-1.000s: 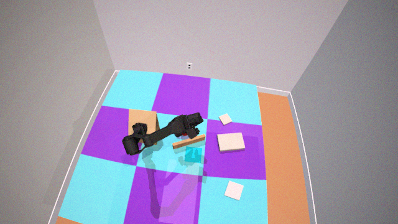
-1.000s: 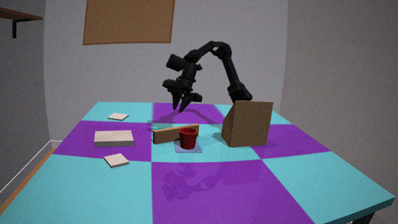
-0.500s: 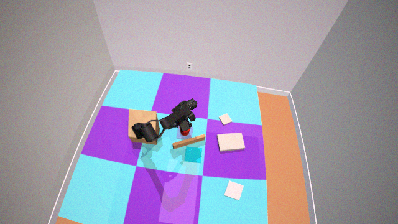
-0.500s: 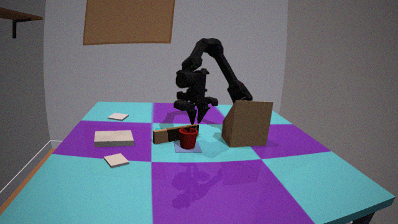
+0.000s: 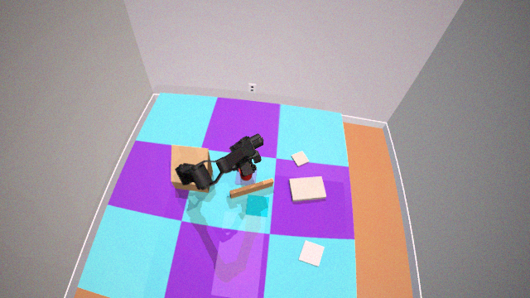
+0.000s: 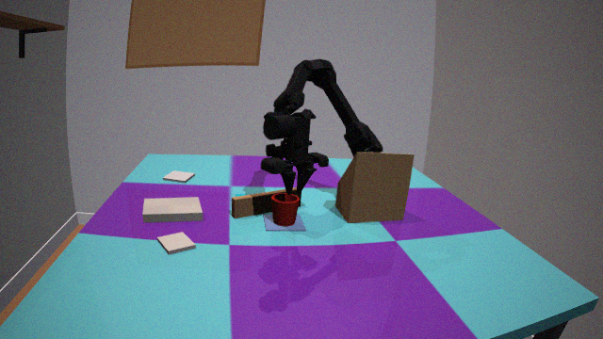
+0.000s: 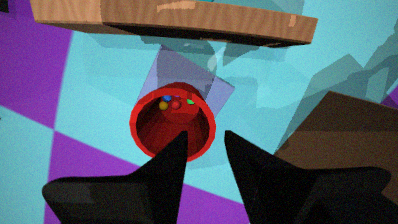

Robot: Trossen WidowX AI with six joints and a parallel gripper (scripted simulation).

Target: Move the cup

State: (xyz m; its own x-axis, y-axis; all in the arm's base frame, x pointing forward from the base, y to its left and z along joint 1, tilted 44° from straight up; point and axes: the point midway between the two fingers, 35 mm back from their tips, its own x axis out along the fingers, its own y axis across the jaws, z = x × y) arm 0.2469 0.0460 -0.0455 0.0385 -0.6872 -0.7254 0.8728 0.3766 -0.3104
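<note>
Around me stand plain grey walls (image 6: pixel 495 94). A brown panel (image 6: pixel 194 32) hangs at upper centre, a small shelf (image 6: pixel 25 24) sits upper left, and an orange floor (image 5: pixel 373 199) runs along the frame's lower left side.
</note>
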